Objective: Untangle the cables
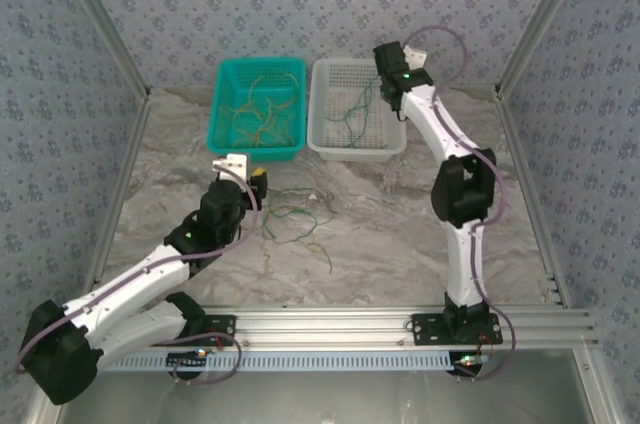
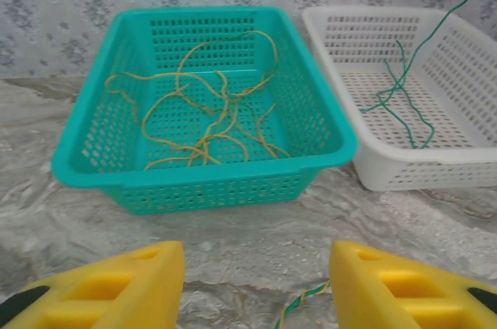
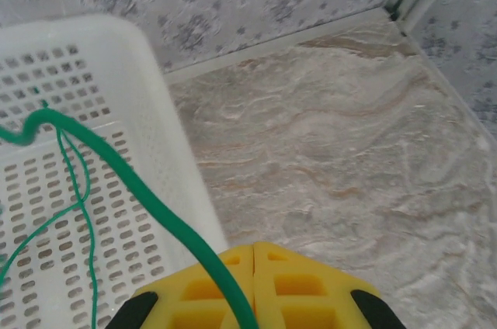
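Half sorted, one knot left on the table.
On the marbled grey table (image 1: pixel 400 234), the teal perforated plastic basket (image 2: pixel 210 181) upper left holds yellow-tan cables (image 2: pixel 203 147); my right gripper (image 3: pixel 254 259), clamped on a thin green cable (image 3: pixel 155 203), hangs over the white perforated plastic basket (image 3: pixel 182 174); my left gripper (image 2: pixel 256 278) gapes empty (half-wide) by the mixed green-and-yellow tangle (image 1: pixel 292 216) at centre, not yet separated.

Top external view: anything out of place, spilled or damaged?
A green-and-yellow tangle of cables lies unsorted on the table near the teal basket. A green cable trails from the shut right gripper into the white basket. Nothing damaged.
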